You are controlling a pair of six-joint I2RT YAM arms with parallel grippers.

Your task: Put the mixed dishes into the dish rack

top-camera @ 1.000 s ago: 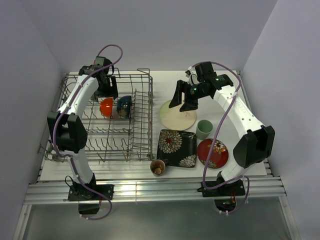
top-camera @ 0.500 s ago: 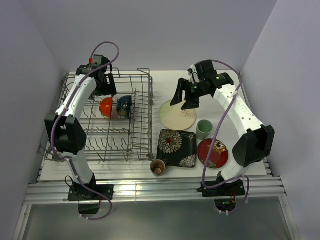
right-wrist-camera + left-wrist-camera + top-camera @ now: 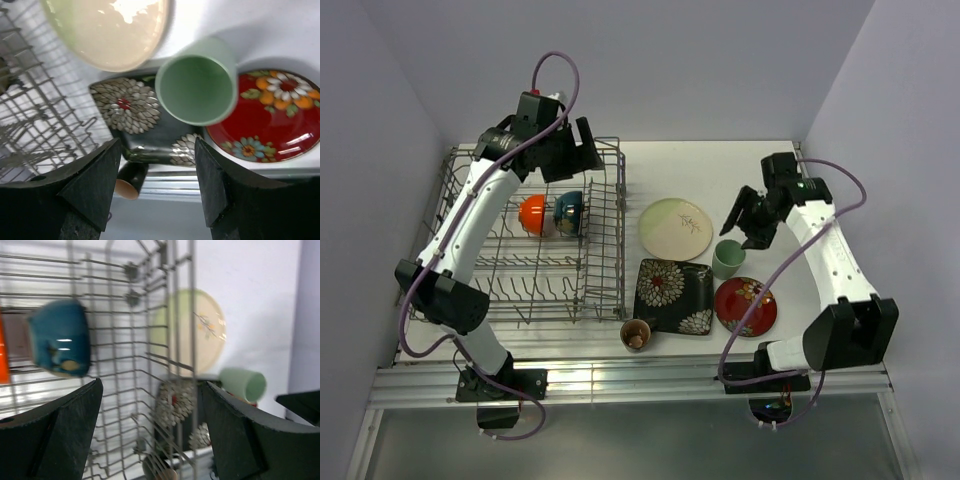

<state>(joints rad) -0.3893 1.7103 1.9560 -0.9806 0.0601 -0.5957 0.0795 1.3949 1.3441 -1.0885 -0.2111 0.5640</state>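
Right now your right gripper (image 3: 157,160), jaws spread and empty, has the green cup (image 3: 196,82) ahead, off to the right in line with the right finger, upright with its mouth toward the wrist. Your left gripper (image 3: 150,395), also spread, hangs over the dish rack (image 3: 621,230), well apart from the cup.

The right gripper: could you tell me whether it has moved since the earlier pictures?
Yes. The right gripper has swung right, off the round plate, and now hangs over the green cup.

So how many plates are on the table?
3: a pale round plate beside the dish rack, a black square floral plate nearer the robot, and a red floral plate at the right.
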